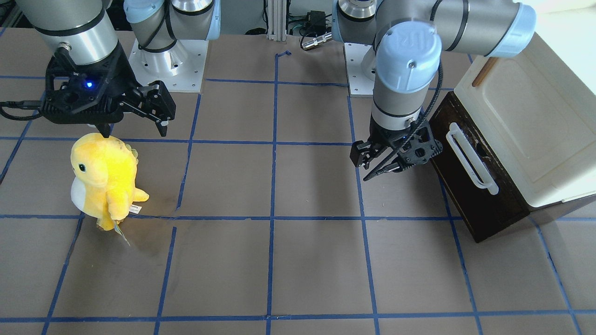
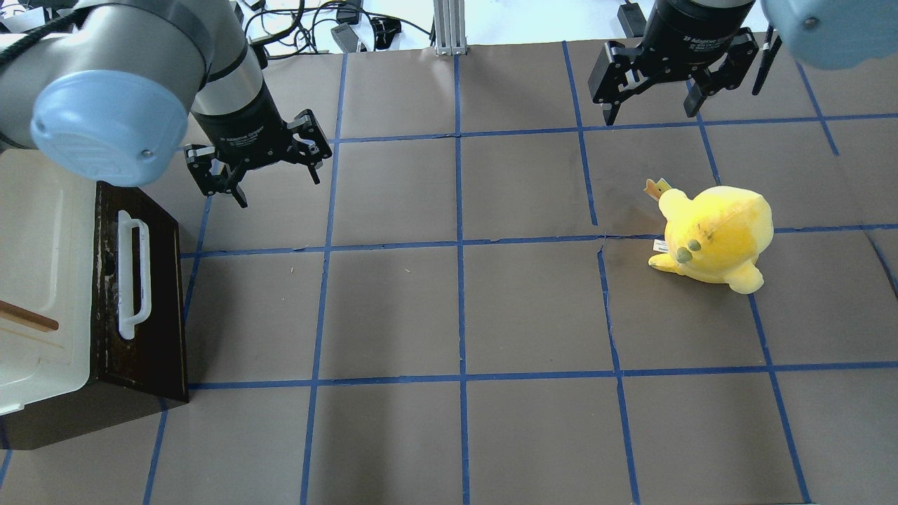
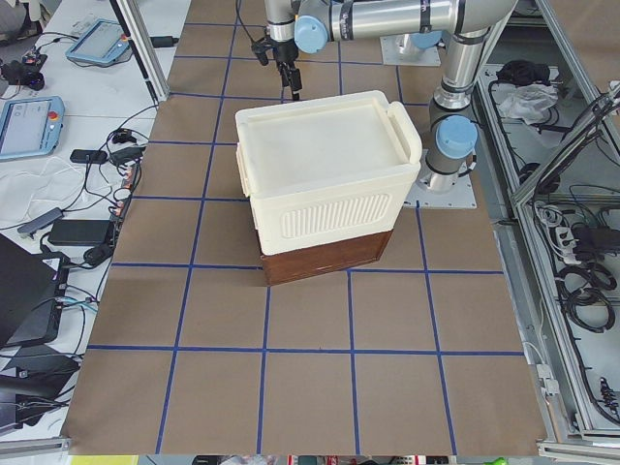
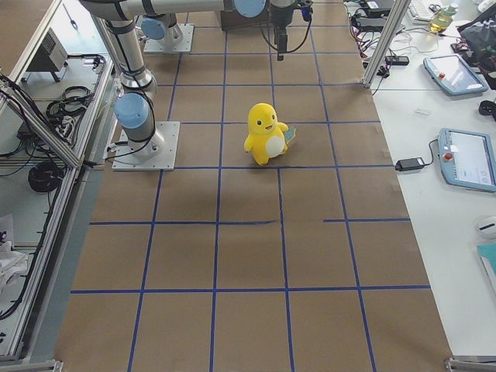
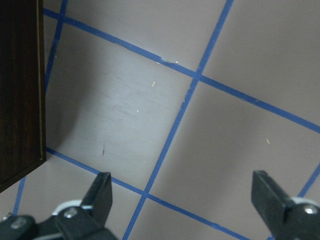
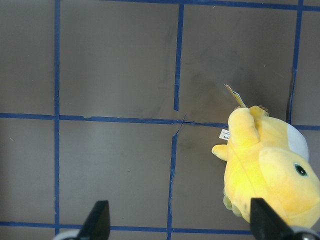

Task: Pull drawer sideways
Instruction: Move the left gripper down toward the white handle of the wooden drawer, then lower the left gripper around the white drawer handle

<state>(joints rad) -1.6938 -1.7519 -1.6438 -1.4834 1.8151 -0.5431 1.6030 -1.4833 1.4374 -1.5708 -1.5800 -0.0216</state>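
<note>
The drawer [image 1: 489,209] has a dark brown front and a long white bar handle [image 1: 470,163]. It sits shut under a cream cabinet [image 1: 526,125] on the table's left end. It also shows in the overhead view [image 2: 158,315] and the left wrist view [image 5: 20,90]. My left gripper [image 1: 377,165] is open and empty. It hangs just in front of the drawer's robot-side corner [image 2: 277,186], apart from the handle [image 2: 133,273]. My right gripper [image 2: 649,116] is open and empty, far off above a plush toy.
A yellow plush toy [image 2: 715,235] stands on the table's right half, below my right gripper [image 1: 135,130]; the right wrist view shows it too [image 6: 270,165]. The brown table carries a blue tape grid. The cabinet's door has a small brown wooden handle [image 2: 28,317].
</note>
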